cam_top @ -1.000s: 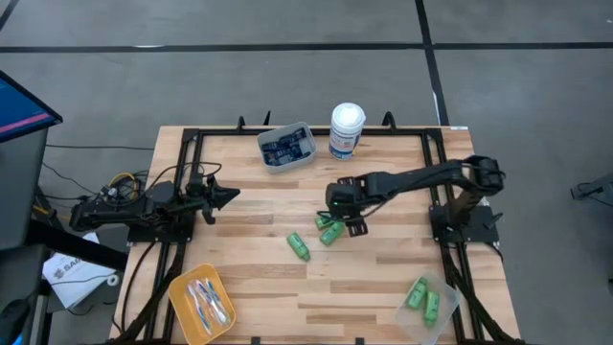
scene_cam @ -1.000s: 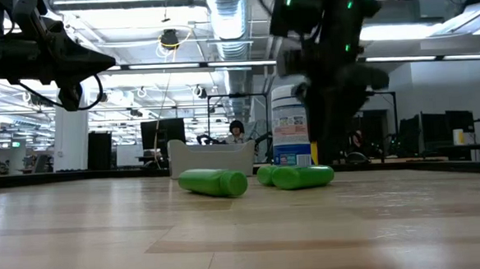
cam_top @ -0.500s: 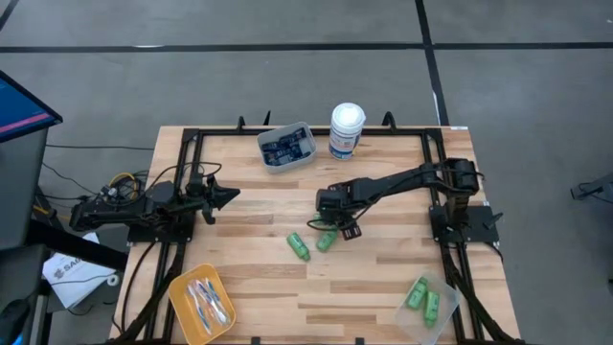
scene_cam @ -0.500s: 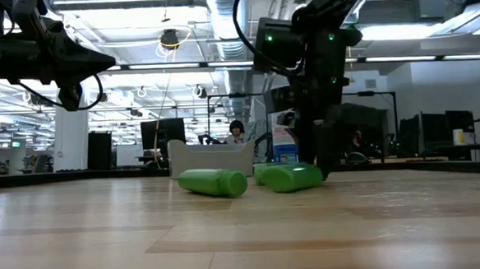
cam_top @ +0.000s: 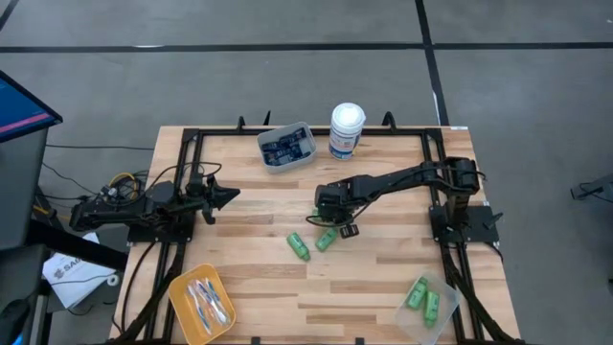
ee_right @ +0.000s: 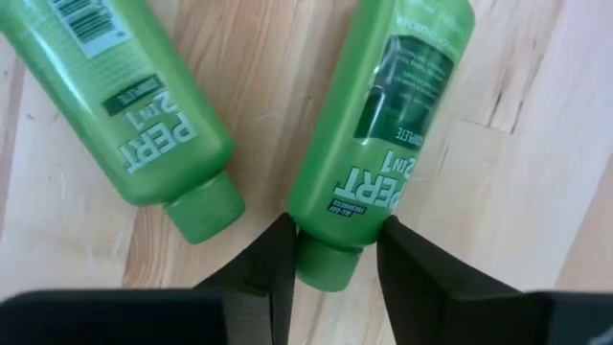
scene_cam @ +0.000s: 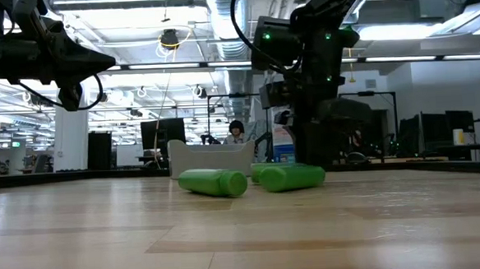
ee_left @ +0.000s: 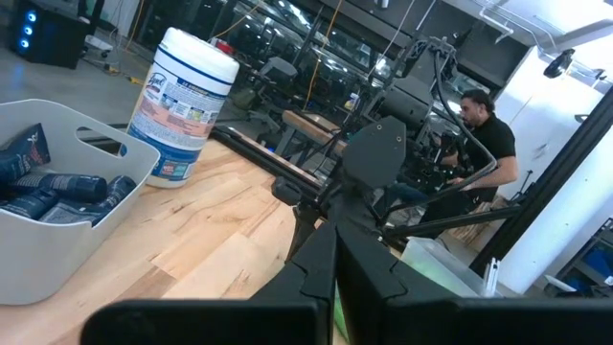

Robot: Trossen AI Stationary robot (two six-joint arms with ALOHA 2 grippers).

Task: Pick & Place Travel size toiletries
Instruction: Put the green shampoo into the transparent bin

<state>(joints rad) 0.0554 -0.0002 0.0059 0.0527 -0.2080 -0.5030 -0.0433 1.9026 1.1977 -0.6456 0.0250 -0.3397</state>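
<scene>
Three bright green bottles lie on their sides mid-table: one [cam_top: 299, 246], one [cam_top: 327, 239] and one [cam_top: 315, 220] half hidden by my right arm. My right gripper [cam_top: 333, 226] is down at the middle bottle [ee_right: 383, 115] and shut on it; a second bottle [ee_right: 124, 105] lies beside it. In the low view the gripper [scene_cam: 308, 151] stands behind that bottle [scene_cam: 296, 177]. My left gripper [cam_top: 233, 195] [ee_left: 335, 278] waits shut above the table's left side. My right gripper pinches the green bottle at its cap end [ee_right: 330, 216], one finger [ee_right: 273, 254] on each side where the body narrows. The fingers come from above, pointing down, across the bottle. The bottle lies flat on the table.
A white bin of dark navy tubes [cam_top: 285, 147] and a tall white canister [cam_top: 347, 129] stand at the far edge. An orange tray of toothbrushes [cam_top: 202, 302] is near left, and a clear tray with green bottles [cam_top: 426, 299] near right. A person [ee_left: 484, 115] is beyond the table.
My right gripper has moved toward the table's left and come down onto the green bottles. The bottle between its fingers has slid a little to the left along the table.
</scene>
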